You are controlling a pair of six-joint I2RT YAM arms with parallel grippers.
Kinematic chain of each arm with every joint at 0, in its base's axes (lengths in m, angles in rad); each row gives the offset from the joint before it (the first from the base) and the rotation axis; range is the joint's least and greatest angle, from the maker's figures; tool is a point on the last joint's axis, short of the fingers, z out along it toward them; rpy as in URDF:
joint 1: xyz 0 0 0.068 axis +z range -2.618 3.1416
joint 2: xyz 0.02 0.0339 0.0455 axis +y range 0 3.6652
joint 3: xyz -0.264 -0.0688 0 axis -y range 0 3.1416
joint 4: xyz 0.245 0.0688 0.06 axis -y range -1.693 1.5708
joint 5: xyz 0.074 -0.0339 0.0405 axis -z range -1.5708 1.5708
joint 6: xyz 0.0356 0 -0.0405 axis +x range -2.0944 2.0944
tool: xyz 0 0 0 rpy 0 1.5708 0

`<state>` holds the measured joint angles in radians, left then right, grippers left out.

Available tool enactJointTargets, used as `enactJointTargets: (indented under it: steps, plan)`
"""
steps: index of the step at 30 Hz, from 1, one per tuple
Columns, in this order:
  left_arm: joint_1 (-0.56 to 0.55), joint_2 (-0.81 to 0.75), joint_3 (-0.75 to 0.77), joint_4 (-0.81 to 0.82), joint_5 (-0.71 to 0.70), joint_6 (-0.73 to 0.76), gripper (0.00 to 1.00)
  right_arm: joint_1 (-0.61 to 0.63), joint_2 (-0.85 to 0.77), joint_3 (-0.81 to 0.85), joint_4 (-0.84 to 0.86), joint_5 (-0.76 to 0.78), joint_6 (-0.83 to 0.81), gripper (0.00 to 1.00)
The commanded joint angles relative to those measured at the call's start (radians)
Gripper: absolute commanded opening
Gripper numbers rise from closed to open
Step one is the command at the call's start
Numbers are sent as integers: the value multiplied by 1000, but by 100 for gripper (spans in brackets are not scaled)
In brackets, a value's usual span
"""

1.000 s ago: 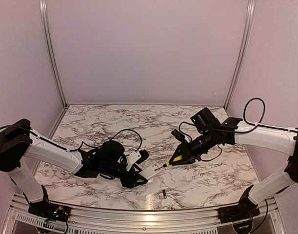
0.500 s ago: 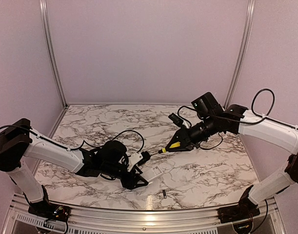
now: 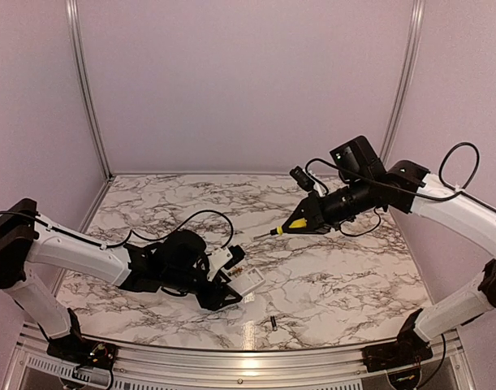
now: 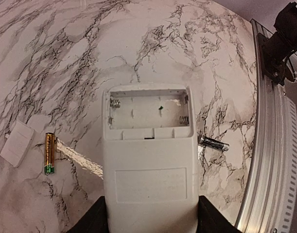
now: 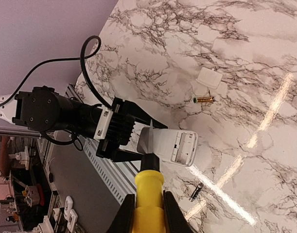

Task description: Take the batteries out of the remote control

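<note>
My left gripper [image 3: 228, 286] is shut on the white remote control [image 4: 148, 160] and holds it low over the table, back side up. Its open battery recess [image 4: 148, 109] holds only springs. A gold battery [image 4: 49, 153] lies on the marble to its left, and a dark battery [image 4: 214, 143] to its right, also seen in the top view [image 3: 274, 323]. My right gripper [image 3: 317, 216] is shut on a yellow-handled tool [image 5: 148, 187] and is raised above and right of the remote [image 5: 175, 145], clear of it.
The small white battery cover [image 4: 17, 143] lies loose beside the gold battery [image 5: 204, 99]. The table's metal front rail [image 4: 270, 160] runs just past the dark battery [image 5: 197, 191]. Pink walls enclose the marble table [image 3: 312, 284].
My right gripper has lifted the tool up and back to the right, away from the remote. My left gripper has kept the remote in nearly the same place.
</note>
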<state>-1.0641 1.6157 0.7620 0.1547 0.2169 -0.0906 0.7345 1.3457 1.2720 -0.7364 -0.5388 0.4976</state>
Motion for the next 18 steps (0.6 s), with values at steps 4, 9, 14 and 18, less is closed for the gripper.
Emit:
enactJointTargets:
  steps: [4, 9, 14, 18]
  plan:
    - [-4, -150, -77, -10, -188, -51, 0, -6, -63, 38, -2, 197, 36, 0]
    - [20, -220, -117, -45, -283, -99, 0, -6, -82, 14, 21, 278, 69, 0]
    - [94, -282, -157, -96, -362, -189, 0, -7, -107, -10, 35, 362, 98, 0]
    - [177, -323, -188, -137, -432, -251, 0, -6, -117, -29, 29, 460, 126, 0]
